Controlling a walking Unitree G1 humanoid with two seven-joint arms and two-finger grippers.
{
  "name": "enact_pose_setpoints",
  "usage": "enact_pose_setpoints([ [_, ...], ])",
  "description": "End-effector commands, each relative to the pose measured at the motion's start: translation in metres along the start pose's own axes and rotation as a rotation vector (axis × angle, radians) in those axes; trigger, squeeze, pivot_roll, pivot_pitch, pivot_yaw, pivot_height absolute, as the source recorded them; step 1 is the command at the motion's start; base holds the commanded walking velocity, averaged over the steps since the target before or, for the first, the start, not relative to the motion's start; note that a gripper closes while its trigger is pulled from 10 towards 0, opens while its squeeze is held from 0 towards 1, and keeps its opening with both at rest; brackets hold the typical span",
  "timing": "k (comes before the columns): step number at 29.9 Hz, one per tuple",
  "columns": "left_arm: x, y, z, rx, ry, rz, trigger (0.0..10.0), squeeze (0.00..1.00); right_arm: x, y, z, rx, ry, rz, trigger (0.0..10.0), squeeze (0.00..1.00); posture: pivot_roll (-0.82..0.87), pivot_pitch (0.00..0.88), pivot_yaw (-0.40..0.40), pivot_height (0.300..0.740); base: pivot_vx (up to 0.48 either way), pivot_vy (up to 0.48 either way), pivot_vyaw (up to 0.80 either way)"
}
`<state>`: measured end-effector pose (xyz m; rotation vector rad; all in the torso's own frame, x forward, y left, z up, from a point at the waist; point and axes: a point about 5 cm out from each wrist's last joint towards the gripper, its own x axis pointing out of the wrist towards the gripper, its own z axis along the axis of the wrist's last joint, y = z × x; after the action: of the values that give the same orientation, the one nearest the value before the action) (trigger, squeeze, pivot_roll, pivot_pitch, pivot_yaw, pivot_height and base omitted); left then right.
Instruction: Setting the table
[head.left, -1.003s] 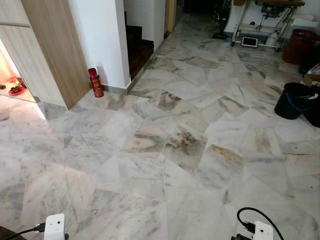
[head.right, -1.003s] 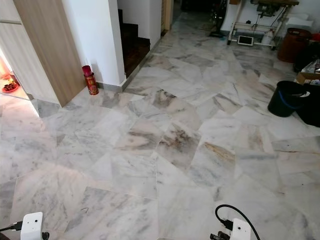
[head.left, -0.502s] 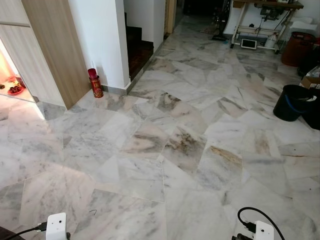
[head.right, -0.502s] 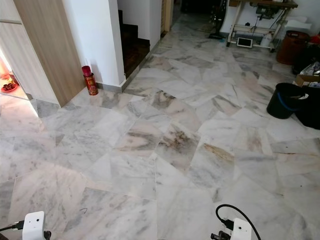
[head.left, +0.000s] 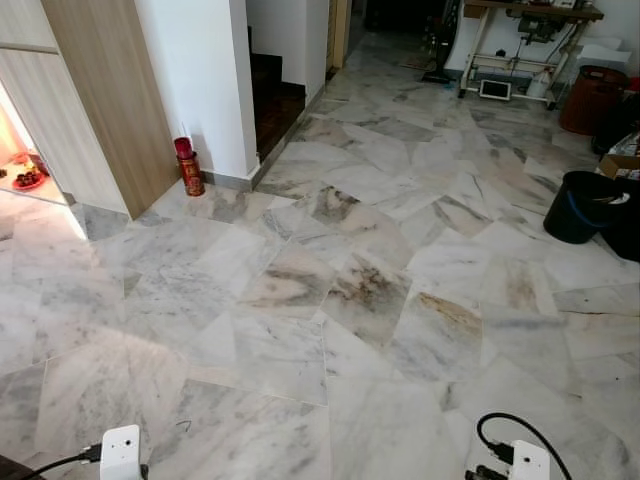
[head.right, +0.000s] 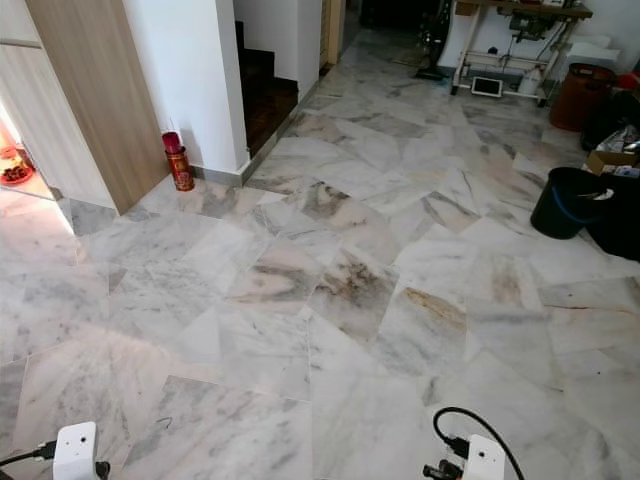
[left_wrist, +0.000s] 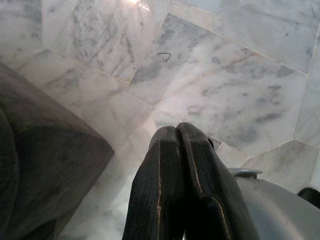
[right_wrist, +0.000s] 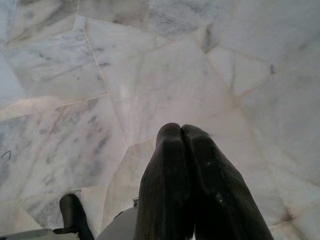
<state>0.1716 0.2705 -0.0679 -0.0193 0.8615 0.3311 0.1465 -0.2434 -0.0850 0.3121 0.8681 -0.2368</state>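
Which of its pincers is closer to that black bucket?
Right. The right pincer hangs on the black bucket's side; the left pincer hangs across, farther away.

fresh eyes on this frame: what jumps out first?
The pale marble floor of irregular slabs runs across the whole room. Against it, a small red canister stands at the foot of the white pillar on the robot's left, by the dark stairs, and a black bucket sits far right. Both grippers hang low over the floor, the left gripper and right gripper with fingers pressed shut and holding nothing.
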Motion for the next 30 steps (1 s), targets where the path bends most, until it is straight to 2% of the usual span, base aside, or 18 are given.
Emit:
enact_pose_setpoints([
  [1, -0.001, -0.001, -0.006, -0.002, 0.01, 0.002, 10.0, 0.0, 0.0, -0.004, 0.004, -0.011, -0.014, -0.017, 10.0, 0.0, 0.0, 0.0, -0.068, 0.74, 0.0, 0.0, 0.0],
  [11, -0.002, -0.006, -0.01, -0.008, 0.016, -0.001, 10.0, 0.0, 0.0, -0.004, 0.004, -0.013, -0.008, -0.013, 10.0, 0.0, 0.01, 0.0, -0.07, 0.74, 0.0, 0.0, 0.0],
  [13, -0.002, -0.003, -0.01, -0.008, 0.018, 0.003, 10.0, 0.0, 0.0, -0.004, 0.004, -0.013, -0.006, -0.011, 10.0, 0.0, 0.01, 0.0, -0.07, 0.74, 0.0, 0.0, 0.0],
  [17, -0.003, 0.014, -0.007, -0.01, 0.018, 0.021, 10.0, 0.0, 0.0, -0.004, 0.003, -0.014, -0.004, -0.01, 10.0, 0.0, 0.01, 0.0, -0.07, 0.74, 0.0, 0.0, 0.0],
  [21, -0.003, 0.017, -0.006, -0.011, 0.017, 0.024, 10.0, 0.0, 0.0, -0.004, 0.003, -0.014, -0.003, -0.009, 10.0, 0.0, 0.01, 0.0, -0.07, 0.74, 0.0, 0.0, 0.0],
  [23, -0.006, 0.036, -0.005, -0.01, 0.02, 0.043, 10.0, 0.0, 0.0, -0.004, 0.002, -0.013, 0.001, -0.01, 10.0, 0.0, 0.03, 0.0, -0.066, 0.74, 0.0, 0.0, 0.0],
  [27, -0.006, 0.039, -0.005, -0.01, 0.02, 0.045, 10.0, 0.0, 0.0, -0.004, 0.002, -0.013, 0.002, -0.009, 10.0, 0.0, 0.03, 0.0, -0.066, 0.74, 0.0, 0.0, 0.0],
  [30, -0.006, 0.032, -0.009, -0.007, 0.021, 0.036, 10.0, 0.0, 0.0, -0.004, 0.002, -0.011, 0.002, -0.01, 10.0, 0.0, 0.03, 0.0, -0.065, 0.74, 0.0, 0.0, 0.0],
])
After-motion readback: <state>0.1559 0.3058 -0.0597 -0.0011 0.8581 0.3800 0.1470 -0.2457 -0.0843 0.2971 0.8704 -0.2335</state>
